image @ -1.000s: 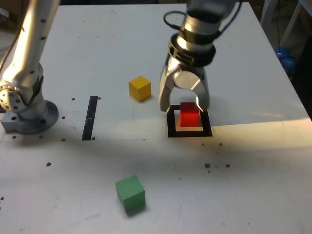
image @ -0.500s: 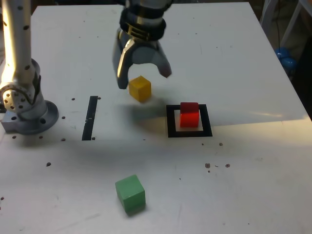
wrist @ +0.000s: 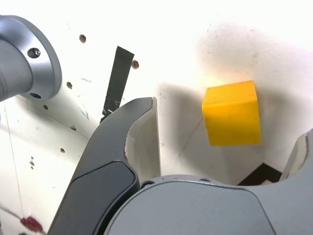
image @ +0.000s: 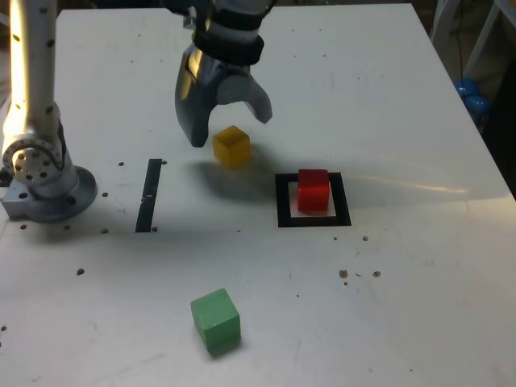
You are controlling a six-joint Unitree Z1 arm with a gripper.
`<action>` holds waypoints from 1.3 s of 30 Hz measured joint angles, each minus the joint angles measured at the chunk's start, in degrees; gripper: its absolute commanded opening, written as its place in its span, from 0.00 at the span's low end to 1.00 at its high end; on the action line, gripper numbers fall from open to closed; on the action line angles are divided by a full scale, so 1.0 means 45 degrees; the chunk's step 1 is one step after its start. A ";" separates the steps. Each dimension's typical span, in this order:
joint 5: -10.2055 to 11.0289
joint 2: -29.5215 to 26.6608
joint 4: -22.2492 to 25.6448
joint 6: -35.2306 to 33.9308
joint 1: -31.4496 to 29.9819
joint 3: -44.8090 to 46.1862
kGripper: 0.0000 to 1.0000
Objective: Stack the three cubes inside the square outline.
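Observation:
The red cube (image: 314, 189) stands inside the square outline (image: 314, 220) of black tape. To the exterior view's left of it the yellow cube (image: 231, 146) (wrist: 232, 113) lies on the white table. My gripper (image: 230, 129) hangs open just above and behind the yellow cube, jaws spread wide with nothing between them. In the wrist view the yellow cube shows between the two fingers (wrist: 142, 142), apart from both. The green cube (image: 215, 321) lies alone near the front of the table.
A straight black tape strip (image: 150, 194) (wrist: 117, 78) lies at the exterior view's left, near the arm's metal base (image: 44, 181). Small dark specks dot the white table (image: 403, 306). The table's right edge falls off beside blue objects (image: 473, 97).
My gripper has left the red cube in the square outline, risen, opened wider and moved to the exterior view's left, over the yellow cube. The cubes have not moved.

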 measured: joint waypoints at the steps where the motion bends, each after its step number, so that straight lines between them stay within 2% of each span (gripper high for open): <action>1: -0.0062 0.0116 -0.0055 0.0057 0.0073 0.0010 0.97; 6: -0.0354 0.0592 -0.0296 0.0298 0.0265 0.0070 0.94; 10: -0.0509 0.0817 -0.0412 0.0455 0.0282 0.0101 0.86; 15: -0.0592 0.1026 -0.0445 0.0563 0.0326 0.0112 0.68; 20: -0.0555 0.1191 -0.0532 0.0581 0.0333 0.0033 0.41; 23: -0.0438 0.1191 -0.0676 0.0587 0.0333 -0.0022 0.32; 39: -0.0456 0.1194 -0.0945 0.1008 0.0333 -0.0042 0.32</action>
